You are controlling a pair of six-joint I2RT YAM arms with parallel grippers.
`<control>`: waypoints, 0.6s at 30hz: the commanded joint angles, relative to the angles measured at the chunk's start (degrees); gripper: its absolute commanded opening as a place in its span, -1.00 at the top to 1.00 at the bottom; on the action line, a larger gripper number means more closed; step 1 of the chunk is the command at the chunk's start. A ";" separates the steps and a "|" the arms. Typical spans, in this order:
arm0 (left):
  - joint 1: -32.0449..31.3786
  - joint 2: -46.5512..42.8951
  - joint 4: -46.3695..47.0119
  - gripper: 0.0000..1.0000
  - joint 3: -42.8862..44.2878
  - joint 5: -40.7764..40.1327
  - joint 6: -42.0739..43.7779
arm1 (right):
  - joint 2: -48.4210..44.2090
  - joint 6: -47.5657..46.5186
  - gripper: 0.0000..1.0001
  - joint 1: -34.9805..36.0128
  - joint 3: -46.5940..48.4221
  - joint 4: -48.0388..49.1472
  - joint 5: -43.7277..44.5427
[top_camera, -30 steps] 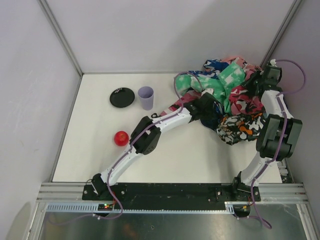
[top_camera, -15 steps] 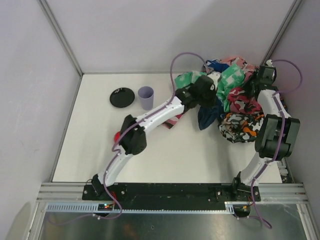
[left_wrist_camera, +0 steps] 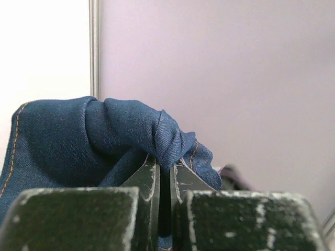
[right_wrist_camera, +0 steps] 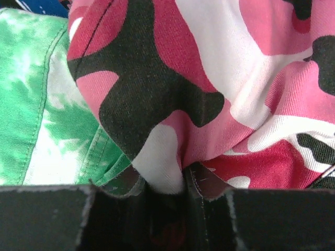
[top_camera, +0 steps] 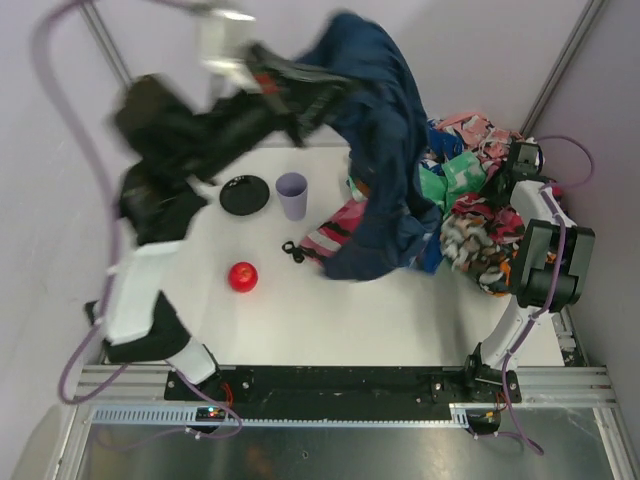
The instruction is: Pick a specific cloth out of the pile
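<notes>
The table (top_camera: 350, 320) has bare surface along its near half, left of the pile; we judge this the open room for setting down. The pile (top_camera: 485, 235) fills the far right corner, against both walls. The cloth (top_camera: 385, 150) hangs high above the table from the left gripper (left_wrist_camera: 165, 175), whose jaws are clamped on a bunched denim fold. Its lower end lies at the pile's near edge, over a pink garment (top_camera: 335, 235); we cannot tell whether they touch. The right gripper (right_wrist_camera: 166, 185) is closed on pink camouflage fabric in the pile.

Risks:
- The hem may snag and drag the pink garment along.
- The narrow pinch may slip under the denim's weight.
- A swing leftward may topple the cup (top_camera: 291, 195) or roll the ball (top_camera: 241, 276).

The left arm is near the back wall, leaving little room beyond
</notes>
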 commanded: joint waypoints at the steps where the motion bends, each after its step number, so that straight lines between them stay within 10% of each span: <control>1: -0.15 -8.66 12.11 0.99 3.51 2.38 2.23 | 1.61 -0.38 0.98 -2.21 -0.90 -4.55 3.59; 18: -0.14 -18.72 12.96 0.99 -10.96 -8.94 7.61 | -2.80 -1.83 0.68 -2.01 -0.90 -5.43 1.50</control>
